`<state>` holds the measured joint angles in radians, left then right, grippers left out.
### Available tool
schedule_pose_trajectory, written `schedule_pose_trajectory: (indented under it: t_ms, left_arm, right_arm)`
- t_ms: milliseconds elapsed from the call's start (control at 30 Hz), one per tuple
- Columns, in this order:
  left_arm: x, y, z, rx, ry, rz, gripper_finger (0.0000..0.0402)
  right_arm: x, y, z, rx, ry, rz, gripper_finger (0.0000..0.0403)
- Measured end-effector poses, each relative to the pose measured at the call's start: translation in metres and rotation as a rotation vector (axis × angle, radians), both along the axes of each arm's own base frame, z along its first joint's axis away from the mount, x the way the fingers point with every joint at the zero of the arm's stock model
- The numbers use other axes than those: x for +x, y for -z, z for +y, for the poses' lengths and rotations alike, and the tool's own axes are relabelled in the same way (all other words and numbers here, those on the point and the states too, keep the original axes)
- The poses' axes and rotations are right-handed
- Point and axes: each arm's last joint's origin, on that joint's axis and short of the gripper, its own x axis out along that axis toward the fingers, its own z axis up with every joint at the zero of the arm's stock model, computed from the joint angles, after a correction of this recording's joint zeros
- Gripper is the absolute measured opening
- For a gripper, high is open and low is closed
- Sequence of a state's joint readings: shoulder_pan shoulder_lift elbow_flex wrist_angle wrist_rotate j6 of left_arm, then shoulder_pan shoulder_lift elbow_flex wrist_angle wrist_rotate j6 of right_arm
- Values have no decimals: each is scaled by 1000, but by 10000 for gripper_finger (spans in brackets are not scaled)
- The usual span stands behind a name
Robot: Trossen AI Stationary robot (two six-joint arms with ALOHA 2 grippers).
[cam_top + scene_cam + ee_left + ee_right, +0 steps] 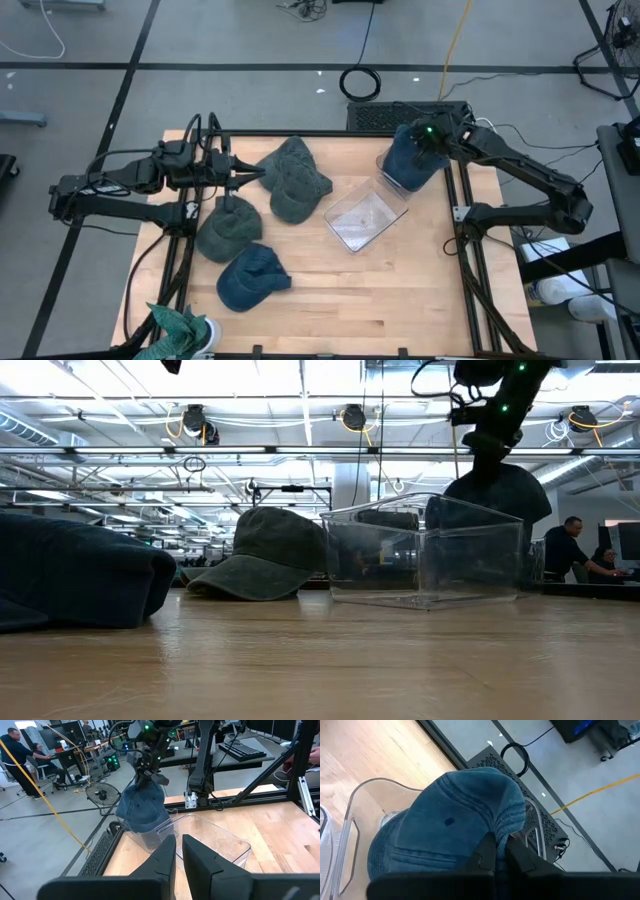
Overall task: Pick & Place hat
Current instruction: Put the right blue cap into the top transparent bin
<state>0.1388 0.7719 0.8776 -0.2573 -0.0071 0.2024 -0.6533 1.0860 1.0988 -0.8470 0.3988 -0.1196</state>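
Right claw (496,851) pinching blue denim cap (408,158) over far end of clear plastic bin (364,217). Left claw (179,851) pressed together, above bench (400,300) near olive caps (292,180).

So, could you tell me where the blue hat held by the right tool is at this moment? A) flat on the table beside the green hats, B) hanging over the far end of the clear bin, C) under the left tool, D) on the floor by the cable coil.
B: the right tool pinches the blue hat, which hangs over the clear bin's far end, off the table.
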Motion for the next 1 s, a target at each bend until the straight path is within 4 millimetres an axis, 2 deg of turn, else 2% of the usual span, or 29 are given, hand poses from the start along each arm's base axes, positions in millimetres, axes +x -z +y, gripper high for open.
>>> schedule_pose_trajectory:
  t_ms: [600,800,1000]
  left_arm:
    - [0,0,0,1,0,1,42]
    - [0,0,0,1,0,0,42]
    - [0,0,0,1,0,0,42]
  right_arm:
    - [17,24,-18,-20,98,175,6]
    - [19,26,-20,-13,130,148,34]
    - [17,25,-21,-73,191,184,87]
